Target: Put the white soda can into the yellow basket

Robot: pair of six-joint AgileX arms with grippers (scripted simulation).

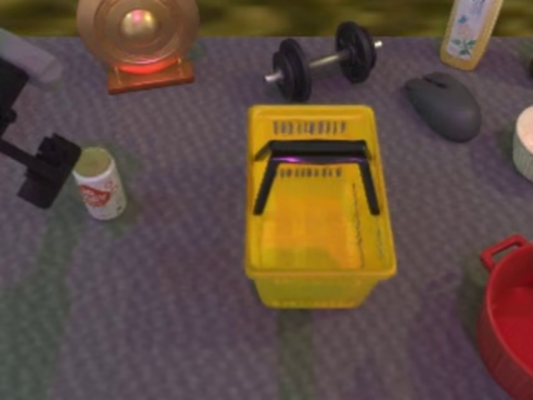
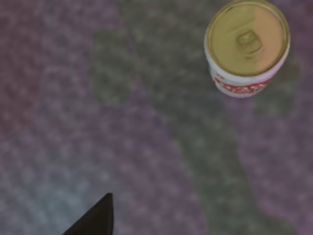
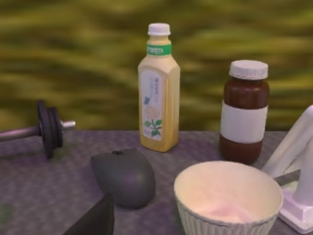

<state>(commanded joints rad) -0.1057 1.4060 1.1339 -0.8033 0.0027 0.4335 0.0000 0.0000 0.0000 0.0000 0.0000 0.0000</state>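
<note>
Approach stage: the left gripper point(image 1: 52, 169) hangs at the table's left edge, just beside the white soda can point(image 1: 100, 183) and not touching it; whether its fingers are open or closed cannot be told, since the top view shows only a dark block and the left wrist view only one dark finger point(image 2: 95, 219) at the frame edge. The can stands upright on the purple woven table point(image 1: 166, 292), well apart from the yellow basket point(image 1: 320, 279), which sits at the table's centre with its black handles point(image 1: 316, 162) folded across the far half of the opening. In the left wrist view the can point(image 2: 247, 46) shows its pale metallic top and a band of red logo below it. Handling judgement: the can is probably light, thin-walled and smooth, so it may slip or dent under hard pressure and would tip if nudged near the rim. The cylindrical wall at mid-height, over the red logo, looks like the soundest place to grip, with fingers on opposite sides. The near half of the basket, clear of the handles, offers the open drop zone. Behind the basket lie a black dumbbell point(image 1: 325, 60) and, further right, a grey computer mouse point(image 1: 443, 104) and a cream floral-label bottle point(image 1: 470, 32); to its right are a white ribbed bowl point(image 1: 525, 142) and, nearer, a red pot point(image 1: 510, 321). The right gripper is out of the top view, parked near the bowl point(image 3: 227, 200); one finger point(image 3: 95, 220) shows, and its opening cannot be told.
</note>
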